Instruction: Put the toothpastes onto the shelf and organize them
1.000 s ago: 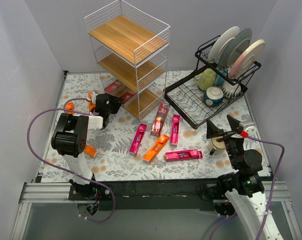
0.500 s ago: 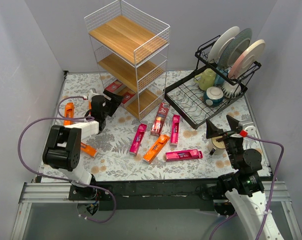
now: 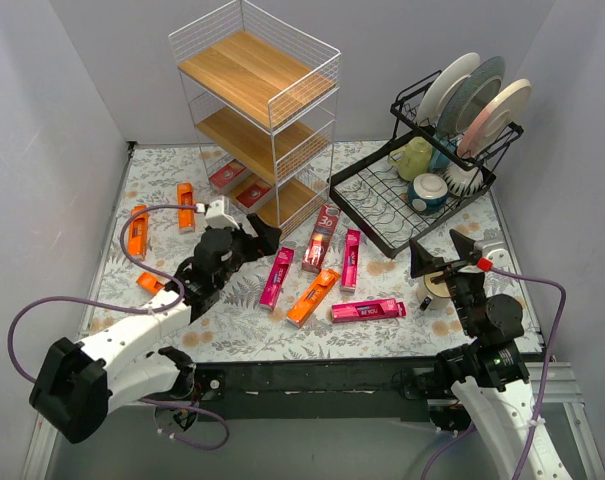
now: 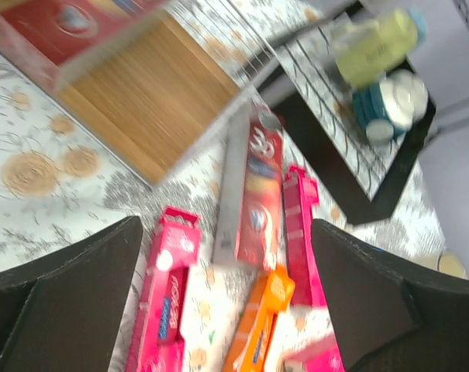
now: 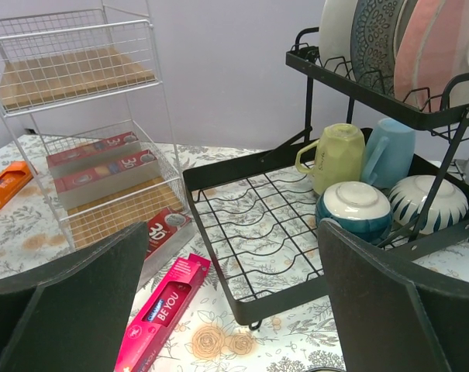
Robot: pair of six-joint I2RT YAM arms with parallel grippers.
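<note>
- Pink, orange and dark red toothpastes (image 3: 313,296) lie on the floral table (image 3: 157,170) just ahead of the left claw (image 3: 254,232). Its fingers are spread wide with nothing between them.
- Straight in front of that claw (image 4: 226,225) is a dark red 3D box (image 4: 257,190). A pink box (image 4: 166,294) lies on its left, a second pink box (image 4: 300,225) on its right and an orange box (image 4: 257,329) nearer.
- White wire shelf (image 3: 247,75) stands ahead-left of the left claw, with two dark red boxes (image 3: 227,175) on its lowest board.
- Three orange boxes (image 3: 137,231) lie well off to that claw's left.
- Right claw (image 5: 232,232) is spread and empty, facing the black dish rack (image 5: 257,225).
</note>
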